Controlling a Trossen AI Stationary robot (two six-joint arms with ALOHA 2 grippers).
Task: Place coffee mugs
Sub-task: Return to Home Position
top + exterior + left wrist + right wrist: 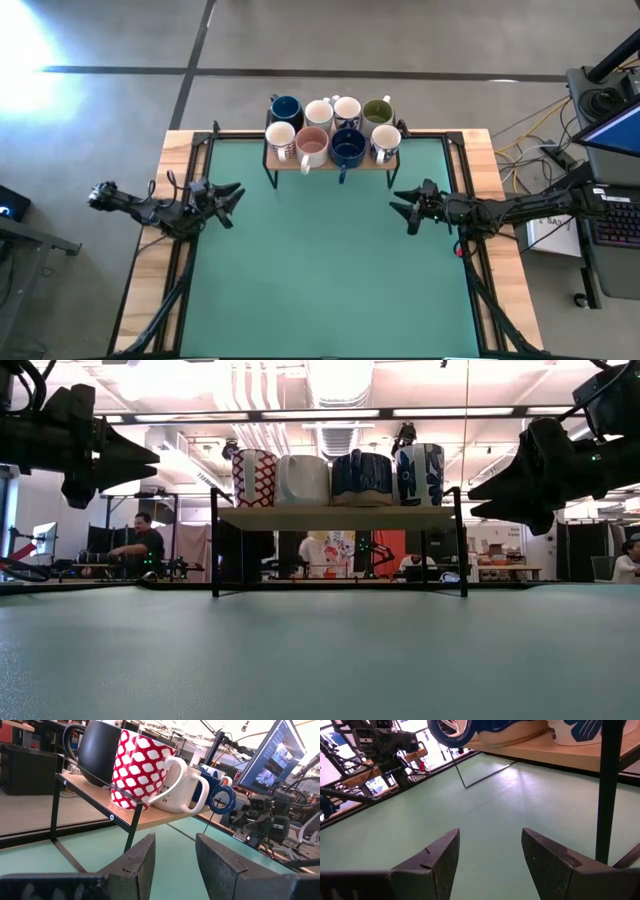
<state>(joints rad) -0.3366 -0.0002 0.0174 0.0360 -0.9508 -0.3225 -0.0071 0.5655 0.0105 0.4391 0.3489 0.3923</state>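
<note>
Several coffee mugs (333, 131) stand in two rows on a small wooden shelf (330, 163) with black metal legs at the table's far edge. They include a dark blue one (347, 148), a pink-inside one (313, 146), an olive-inside one (377, 110) and a red-patterned one (138, 770). My left gripper (232, 200) hovers open at the table's left, pointing level toward the middle. My right gripper (403, 205) hovers open at the right, facing it. Neither holds anything.
The green mat (325, 270) lies bare between and in front of the arms. The shelf's black legs (214, 540) stand on the mat at the far side. Monitors and cables sit beyond the table's right edge (600, 170). People work in the room behind (140, 545).
</note>
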